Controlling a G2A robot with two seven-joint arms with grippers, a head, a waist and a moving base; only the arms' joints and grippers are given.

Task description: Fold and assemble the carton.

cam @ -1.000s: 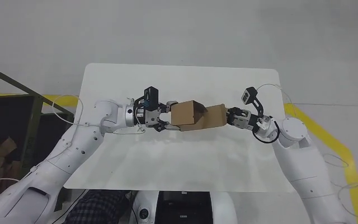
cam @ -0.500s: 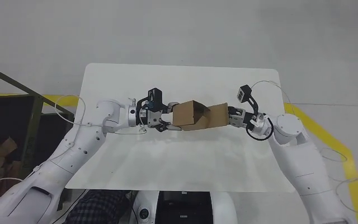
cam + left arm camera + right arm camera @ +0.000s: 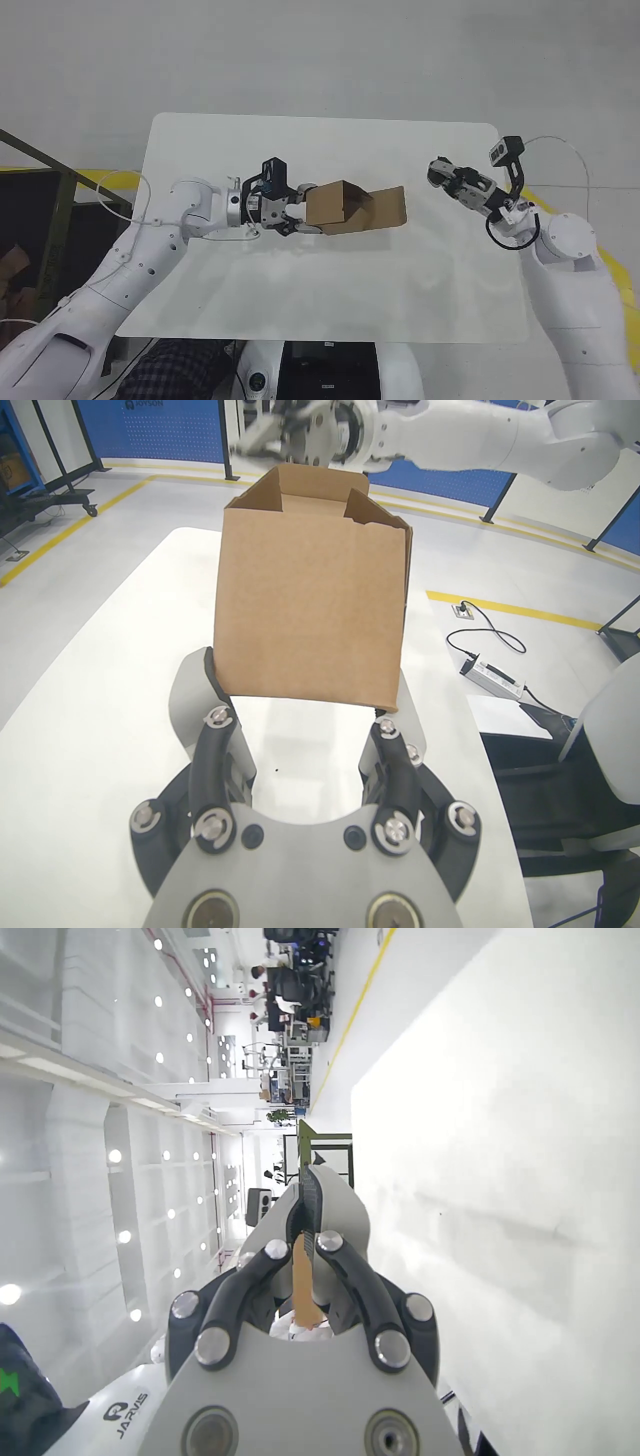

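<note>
The carton (image 3: 345, 205) is at about the middle of the tabletop (image 3: 320, 300), on its side, with its long axis running from the left gripper (image 3: 291, 209) toward the right edge; whether it rests on the surface or is held just above it I cannot tell. The left gripper is clamped on the carton's near end: in its wrist view the two fingers (image 3: 212, 672) stand outside the two corners of that end, with the brown wall spanning the gap between them, so the hold is across the width, not along the length. The far end is open and its flaps (image 3: 320, 495) stand unfolded; from above, one long flap reaches out toward the right edge. The right gripper (image 3: 438, 171) hangs over the tabletop between that open end and the right edge, a little toward the far side and apart from the carton; its jaws are closed tip to tip, on nothing that I can make out. As I judge it, the coming move turns on the open mouth facing away from the left jaws and toward the right arm: the left is taken up with steadying the body, so the right is the nearer and free one for pressing the flaps in, along the long axis and against the left grip
</note>
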